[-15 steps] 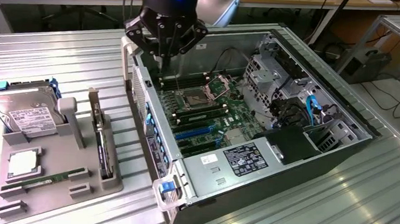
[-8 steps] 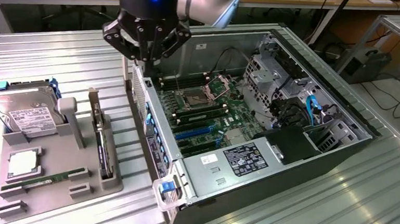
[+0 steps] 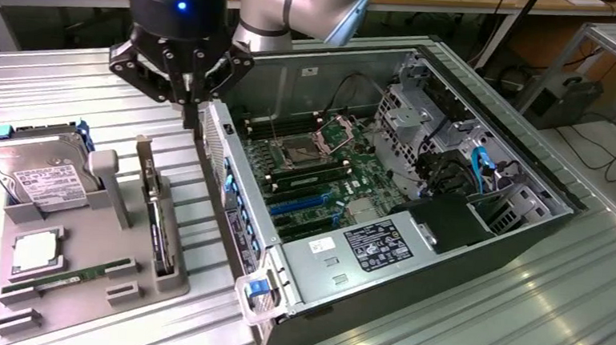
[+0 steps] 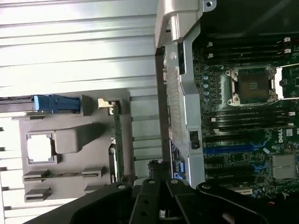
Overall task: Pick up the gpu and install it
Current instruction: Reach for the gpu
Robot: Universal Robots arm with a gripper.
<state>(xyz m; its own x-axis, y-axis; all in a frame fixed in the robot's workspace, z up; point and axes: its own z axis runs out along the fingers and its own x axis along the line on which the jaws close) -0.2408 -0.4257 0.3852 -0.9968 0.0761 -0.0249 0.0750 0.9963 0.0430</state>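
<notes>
In the exterior view the claw (image 3: 190,120) hangs from the arm with its fingers pressed together, narrow and holding nothing. Its tips sit over the strip of ribbed tabletop (image 3: 556,316) between the grey holder (image 3: 84,243) and the perforated rear edge of the open computer case (image 3: 428,300), close to that edge. The gpu (image 3: 157,215) stands on its long edge in a slot along the holder's side nearest the case, with its far end near the claw but apart from it. Only a slim lane of bare tabletop separates the card from the case wall. Towards the exterior view's left, the holder also carries a hard drive (image 3: 40,176) upright between blue rails, a processor chip (image 3: 36,250) lying flat, and a RAM stick (image 3: 66,276) in its groove. The case lies on its side with the motherboard (image 3: 329,182) facing up. Its blue expansion slots (image 3: 300,206) are uncovered, with open room above them inside the case walls.

In the wrist view the claw (image 4: 160,186) shows as dark linkages drawn in to the middle, empty. The gpu (image 4: 117,140) appears edge-on as a thin green line in the holder (image 4: 70,135), parallel to the silver rear panel of the case (image 4: 184,98), with a band of tabletop (image 4: 70,46) between them. The processor chip (image 4: 39,148) and RAM stick (image 4: 60,175) lie on the side of the card away from the case. Past the panel lie the motherboard (image 4: 243,121) and its blue expansion slots (image 4: 229,150).
</notes>
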